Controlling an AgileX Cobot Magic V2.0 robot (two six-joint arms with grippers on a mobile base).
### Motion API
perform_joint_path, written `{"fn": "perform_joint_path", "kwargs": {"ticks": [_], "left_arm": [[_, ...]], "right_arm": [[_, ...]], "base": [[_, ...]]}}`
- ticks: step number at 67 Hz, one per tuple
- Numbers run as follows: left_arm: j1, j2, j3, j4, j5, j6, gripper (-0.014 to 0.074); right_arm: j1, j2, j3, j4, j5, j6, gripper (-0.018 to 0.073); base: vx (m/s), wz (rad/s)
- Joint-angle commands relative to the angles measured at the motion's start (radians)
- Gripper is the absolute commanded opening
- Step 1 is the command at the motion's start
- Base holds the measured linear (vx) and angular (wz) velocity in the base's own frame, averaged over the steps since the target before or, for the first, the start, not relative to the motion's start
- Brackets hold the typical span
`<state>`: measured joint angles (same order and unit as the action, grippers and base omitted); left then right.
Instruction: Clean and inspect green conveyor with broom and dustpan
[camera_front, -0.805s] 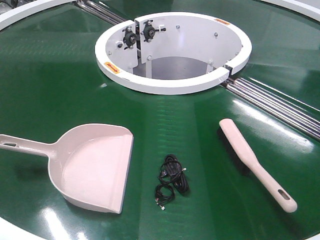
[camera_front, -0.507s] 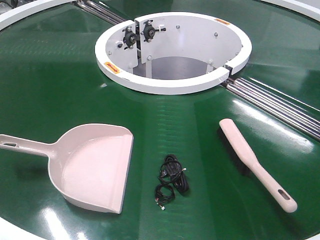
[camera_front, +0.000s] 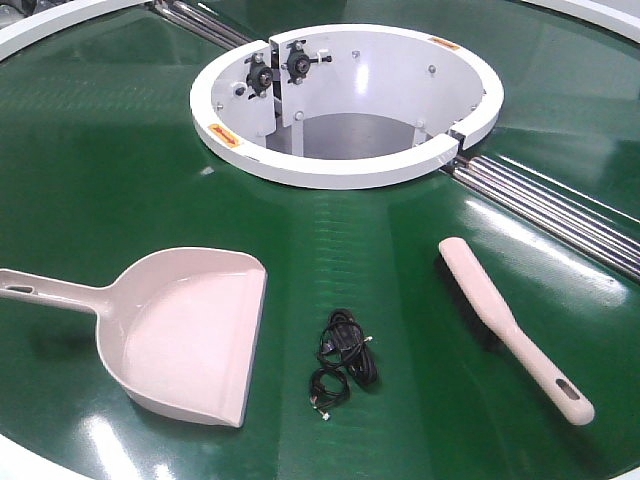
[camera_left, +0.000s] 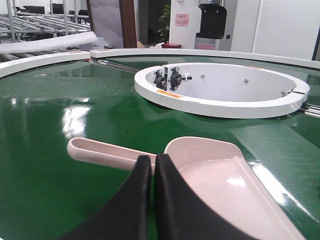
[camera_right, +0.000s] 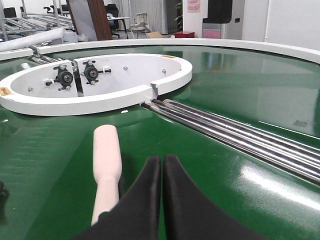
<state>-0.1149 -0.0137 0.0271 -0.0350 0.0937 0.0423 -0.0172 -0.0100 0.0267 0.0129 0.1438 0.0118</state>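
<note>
Belt: green conveyor (camera_front: 100, 180), glossy and finely ribbed, carrying both tools and a small tangle of black cable (camera_front: 342, 362) between them, touching neither.
Broom: (camera_front: 510, 325) flat on the belt, right of the cable, black bristles showing under the head, slotted handle end toward the near edge.
Dustpan: (camera_front: 190, 335) left of the cable, wide mouth facing it, straight handle running out to the left.
Left gripper: (camera_left: 152, 159) black fingers pressed together with nothing between, held level off the near side, well short of the dustpan.
Right gripper: (camera_right: 161, 160) fingers likewise pressed together and empty, held level well short of the broom.
Progress: neither tool taken up, sweeping not begun.
Handling: probably light, stiff, thin plastic; smooth, so likely to skate on the shiny belt if nudged sideways.
Hold: best across the narrow handle of each tool, fingers opened first and lowered from above; on the dustpan, close to the scoop for steadier control.
Risk: broom's handle lying low on the belt, so little room under it for fingertips.
</note>
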Motion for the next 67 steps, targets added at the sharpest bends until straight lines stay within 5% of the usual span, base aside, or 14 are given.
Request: {"fn": "perform_joint_path", "kwargs": {"ticks": [1, 10, 19, 29, 39, 52, 67], "left_arm": [[0.0, -0.013, 0.03, -0.002, -0.081, -0.002, -0.0006], [0.0, -0.013, 0.03, -0.002, -0.088, -0.002, -0.0006], [0.0, -0.013, 0.021, -0.004, -0.22, -0.008, -0.0006], [0.0, 0.007, -0.124, 0.002, -0.258, -0.001, -0.0006], [0.0, 0.146, -0.348, 0.006, -0.119, 0.044, -0.0006], [0.0, 0.384, -0.582, -0.004, 0.209, 0.044, -0.0006], [0.0, 0.531, -0.616, -0.003, 0.277, 0.041, -0.0006]], "right_arm": [[0.002, -0.018, 0.021, -0.006, -0.081, 0.0, -0.0009], [0.002, -0.018, 0.021, -0.006, -0.081, 0.0, -0.0009], [0.002, -0.018, 0.021, -0.006, -0.081, 0.0, -0.0009], [0.002, -0.018, 0.021, -0.006, -0.081, 0.0, -0.0009], [0.002, -0.018, 0.021, -0.006, -0.081, 0.0, -0.0009], [0.002, -0.018, 0.021, -0.006, -0.081, 0.0, -0.0009], [0.002, -0.018, 0.021, -0.006, -0.081, 0.0, -0.0009]], "base": [[0.0, 0.0], [0.0, 0.0], [0.0, 0.0], [0.0, 0.0], [0.0, 0.0], [0.0, 0.0], [0.0, 0.0]]}}
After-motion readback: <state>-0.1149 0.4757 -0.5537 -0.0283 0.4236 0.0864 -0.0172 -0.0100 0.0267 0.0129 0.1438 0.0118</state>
